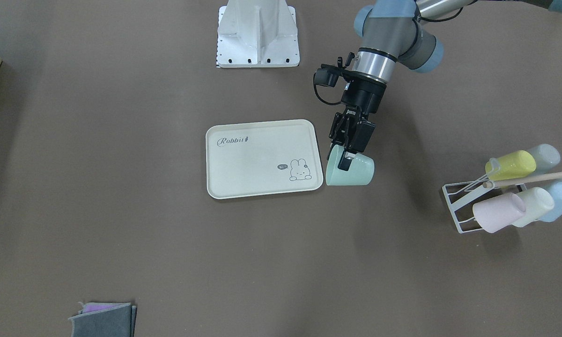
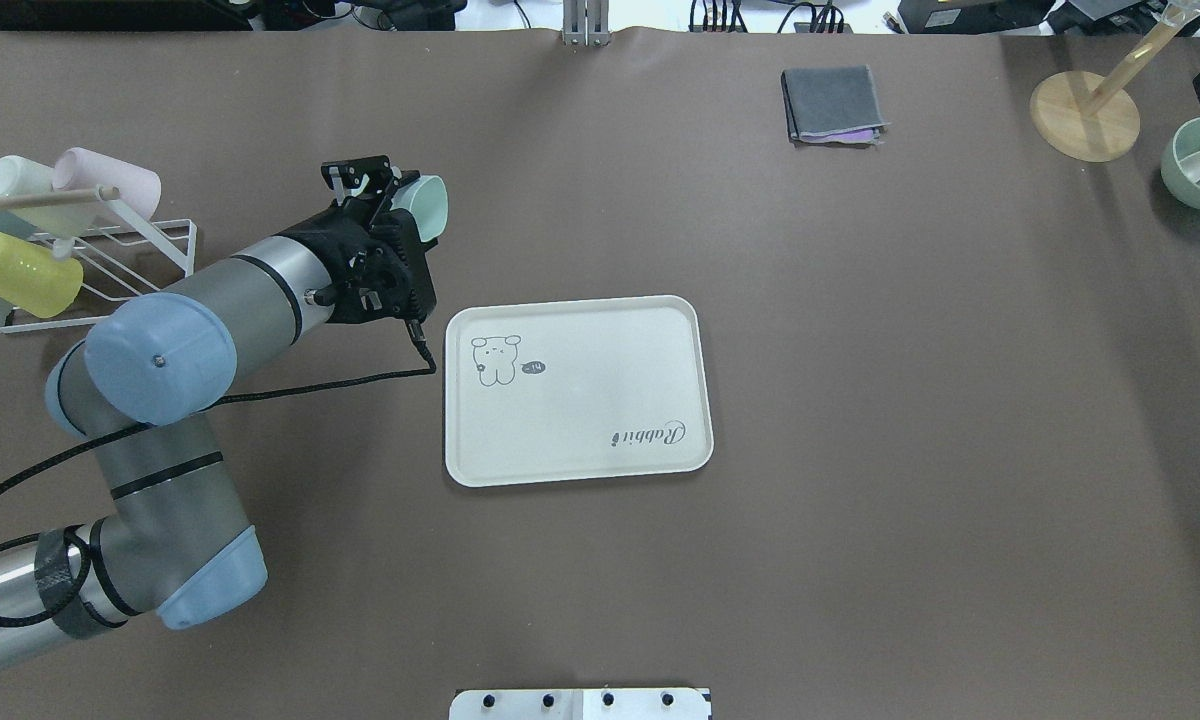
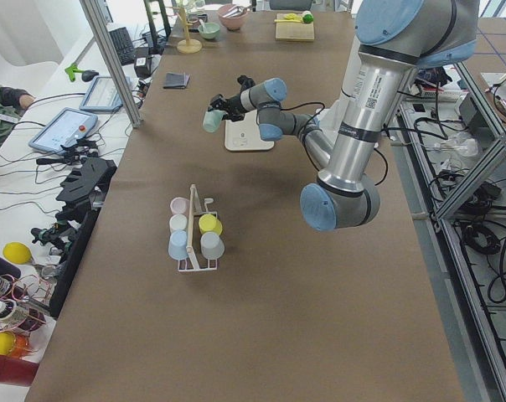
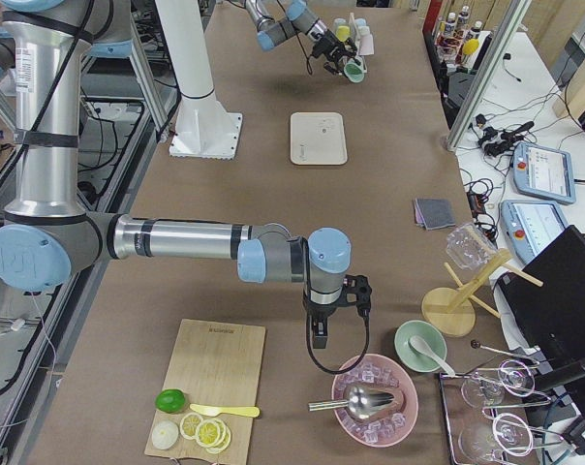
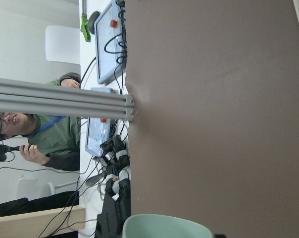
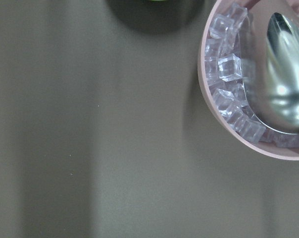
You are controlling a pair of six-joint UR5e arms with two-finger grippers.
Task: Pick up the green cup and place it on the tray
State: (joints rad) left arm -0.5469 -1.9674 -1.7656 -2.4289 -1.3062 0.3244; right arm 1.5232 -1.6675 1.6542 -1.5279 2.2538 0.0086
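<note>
Gripping the green cup (image 1: 358, 174) around its body, the left gripper (image 1: 345, 160) holds it sideways near the tray (image 1: 253, 171). Plain brown table (image 1: 168, 257). Whether the right gripper (image 4: 318, 341) has its fingers spread, I cannot tell.

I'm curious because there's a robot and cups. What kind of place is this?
Probably a robot lab. The left end effector grips a green cup above a brown table, with control tablets and cables beside it.
</note>
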